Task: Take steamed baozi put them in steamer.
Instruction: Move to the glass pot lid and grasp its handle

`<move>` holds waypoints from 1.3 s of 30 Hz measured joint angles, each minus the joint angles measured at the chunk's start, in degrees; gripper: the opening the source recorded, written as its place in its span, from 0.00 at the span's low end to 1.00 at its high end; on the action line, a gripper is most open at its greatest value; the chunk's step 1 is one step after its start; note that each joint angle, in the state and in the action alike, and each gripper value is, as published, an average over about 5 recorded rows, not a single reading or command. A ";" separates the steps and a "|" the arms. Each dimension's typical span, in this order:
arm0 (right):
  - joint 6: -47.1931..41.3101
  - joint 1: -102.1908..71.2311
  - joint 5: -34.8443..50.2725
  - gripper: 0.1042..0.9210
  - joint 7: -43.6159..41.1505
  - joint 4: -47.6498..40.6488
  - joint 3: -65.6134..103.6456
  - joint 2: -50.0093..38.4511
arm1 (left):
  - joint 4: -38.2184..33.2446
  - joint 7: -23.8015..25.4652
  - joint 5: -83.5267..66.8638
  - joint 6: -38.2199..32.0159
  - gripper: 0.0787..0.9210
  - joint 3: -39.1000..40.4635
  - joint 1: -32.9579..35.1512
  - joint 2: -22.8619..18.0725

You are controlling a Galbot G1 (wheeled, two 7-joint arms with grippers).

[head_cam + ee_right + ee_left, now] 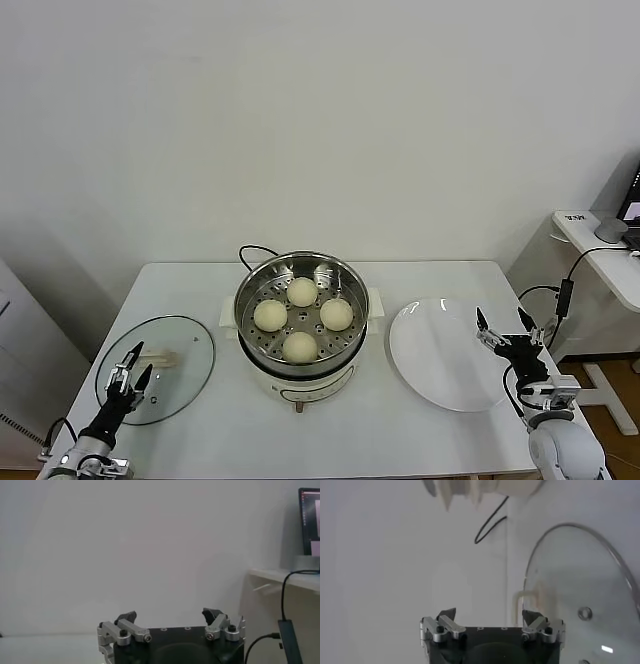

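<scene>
Several cream-white steamed baozi [301,292] lie in a ring on the perforated tray of the shiny steamer [252,283] at the table's middle. My left gripper [129,372] hovers open and empty over the glass lid at the front left. My right gripper [503,325] stands open and empty by the right rim of the white plate. In the left wrist view the left gripper [491,615] holds nothing, and the steamer's base [485,487] shows far off. In the right wrist view the right gripper [170,616] faces the bare wall.
A round glass lid [185,350] [580,580] lies flat at the front left. An empty white plate [430,350] sits right of the steamer. A black cord [252,251] runs behind the pot. A side desk [600,240] with cables stands off the table's right edge.
</scene>
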 measured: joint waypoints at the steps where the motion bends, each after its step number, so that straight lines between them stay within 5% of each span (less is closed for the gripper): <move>1: 0.04 -0.06 -0.14 0.88 -0.07 -0.10 0.06 0.09 | 0.50 -0.20 0.61 -0.15 0.88 -0.01 -0.44 -0.07; 18: 0.64 -0.41 -0.97 0.88 -1.01 -1.33 1.09 0.45 | 5.23 -0.32 4.52 -0.46 0.84 0.93 -6.43 -0.58; 39: 0.55 0.73 -1.01 0.88 -1.36 -2.28 1.42 -0.02 | 3.27 2.14 0.68 0.13 0.13 0.23 -6.69 -0.16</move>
